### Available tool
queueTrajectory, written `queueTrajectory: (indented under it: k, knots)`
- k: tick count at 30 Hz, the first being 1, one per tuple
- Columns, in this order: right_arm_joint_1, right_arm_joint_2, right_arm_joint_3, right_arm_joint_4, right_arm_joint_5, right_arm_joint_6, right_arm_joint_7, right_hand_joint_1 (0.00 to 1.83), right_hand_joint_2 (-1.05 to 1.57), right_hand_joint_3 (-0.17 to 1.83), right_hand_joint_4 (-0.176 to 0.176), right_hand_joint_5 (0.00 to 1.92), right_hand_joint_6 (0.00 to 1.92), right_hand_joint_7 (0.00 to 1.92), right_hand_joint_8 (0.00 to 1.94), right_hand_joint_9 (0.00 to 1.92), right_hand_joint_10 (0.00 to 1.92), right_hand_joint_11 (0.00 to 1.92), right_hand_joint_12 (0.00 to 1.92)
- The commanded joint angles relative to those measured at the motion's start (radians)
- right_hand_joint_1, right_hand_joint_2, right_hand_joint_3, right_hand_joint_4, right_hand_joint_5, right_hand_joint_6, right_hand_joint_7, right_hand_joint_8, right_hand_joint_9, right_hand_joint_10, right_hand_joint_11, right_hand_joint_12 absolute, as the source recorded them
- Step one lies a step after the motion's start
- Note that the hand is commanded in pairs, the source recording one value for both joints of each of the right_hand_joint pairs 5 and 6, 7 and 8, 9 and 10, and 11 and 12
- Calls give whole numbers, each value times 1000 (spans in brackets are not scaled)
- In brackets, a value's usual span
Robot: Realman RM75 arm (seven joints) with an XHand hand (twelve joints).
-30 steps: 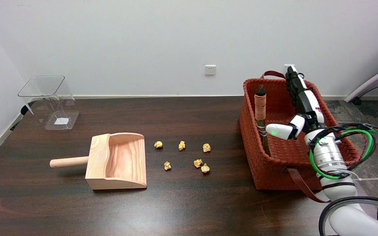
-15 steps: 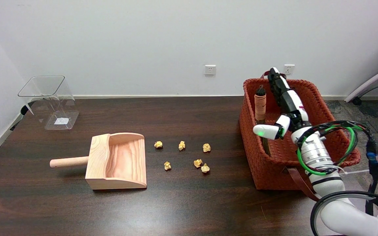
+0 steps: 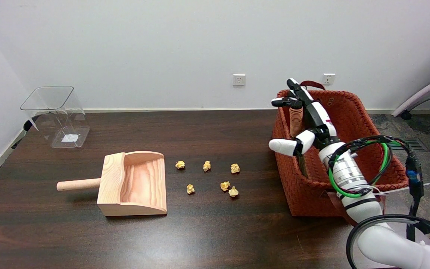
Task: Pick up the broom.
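Note:
The broom (image 3: 295,121) stands upright in the red woven basket (image 3: 314,200) at the table's right, leaning on the basket's left wall; its handle is wrapped in orange cord and its dark bristles point down. My right hand (image 3: 311,118) is against the handle's right side. Its fingers (image 3: 283,101) bend over the handle's top and hide the tip. The white thumb (image 3: 284,146) sticks out to the left over the basket wall, apart from the handle. The hand is not closed around the broom.
A wooden dustpan (image 3: 133,185) lies left of centre, its handle pointing left. Several crumpled paper balls (image 3: 206,166) are scattered between it and the basket. A clear plastic bin (image 3: 56,116) sits at the far left. The dark table (image 3: 215,231) spans the view.
My right hand has moved left across the basket, from its right side to the broom's handle. Its fingers now bend over the handle's top. The broom has not moved.

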Motion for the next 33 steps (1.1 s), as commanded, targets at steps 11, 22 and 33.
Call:
queueTrajectory:
  k: [11,22,33]
  knots:
    - [41,-19,-17,-12,-12,-30,-4,1140,-210,1017,0,730,730,1451,1451,730,730,730,730]
    - [41,-19,-6,-10,-12,-31,-4,1092,56,954,0,1920,1920,1920,1920,1920,1920,1920,1920]
    - [41,-21,-4,-12,-10,6,-123,1228,-496,971,0,1920,1920,1920,1920,1920,1920,1920,1920]
